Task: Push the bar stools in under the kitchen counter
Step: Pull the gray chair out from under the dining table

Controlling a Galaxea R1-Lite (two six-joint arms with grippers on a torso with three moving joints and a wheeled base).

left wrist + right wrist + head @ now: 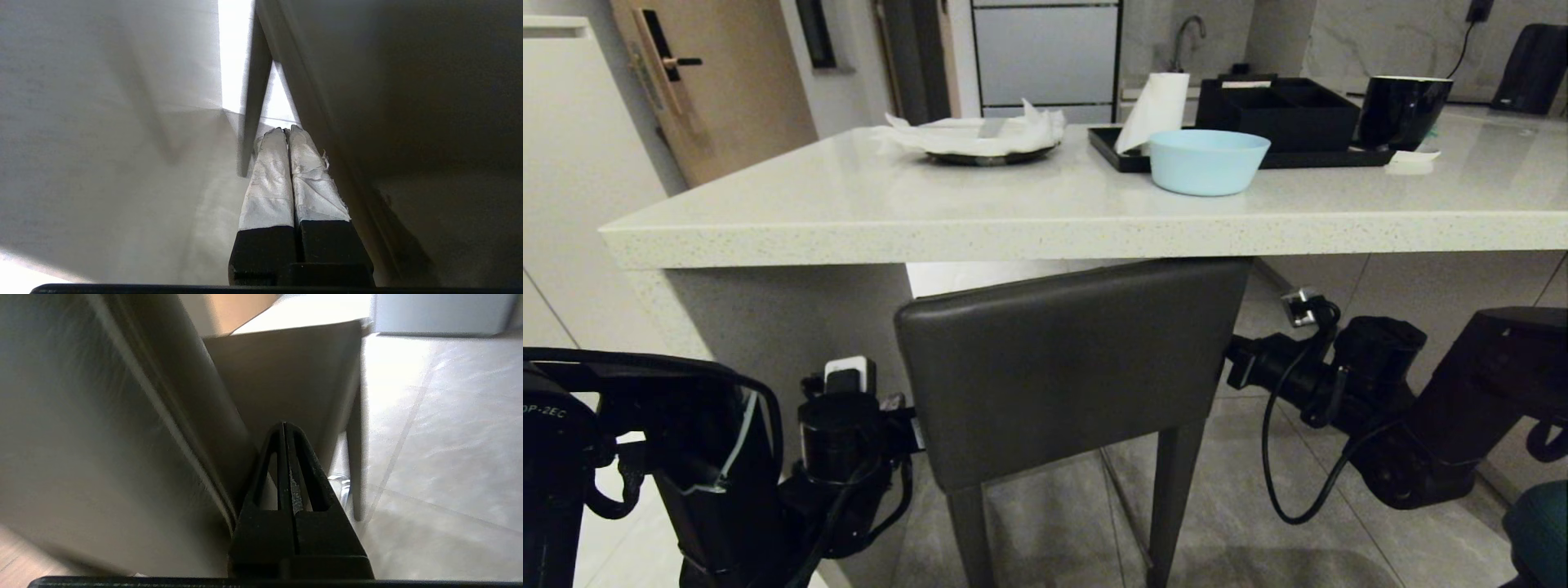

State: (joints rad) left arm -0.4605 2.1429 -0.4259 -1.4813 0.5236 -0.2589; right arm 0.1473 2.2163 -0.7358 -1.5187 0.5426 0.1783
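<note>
Kitchen counter (1045,220): speckled pale stone, polished sheen. Dark grey-brown bar stool (1066,367): smooth matt leather-look back. Bowl (1209,162) at counter's 1 o'clock: matt light-blue plastic. Left gripper fingers (269,179): wrapped in rough white tape. Floor (1339,539): glossy grey tile.

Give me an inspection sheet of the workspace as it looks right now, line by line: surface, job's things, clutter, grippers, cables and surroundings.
Surface: kitchen counter, pale speckled stone with a thick edge.
Job's things: dark grey-brown stool with its flat back just under the counter edge; a teal shape at the picture's corner, too cropped to identify.
Clutter: plate with crumpled paper, light blue bowl, black tray with paper roll, black box and black cup.
Grippers: left gripper shut, beside the stool's left side; right gripper shut, beside its right side.
Cables: black cable looping off the right arm.
Surroundings: grey tiled floor, wooden door, white cabinets.
</note>
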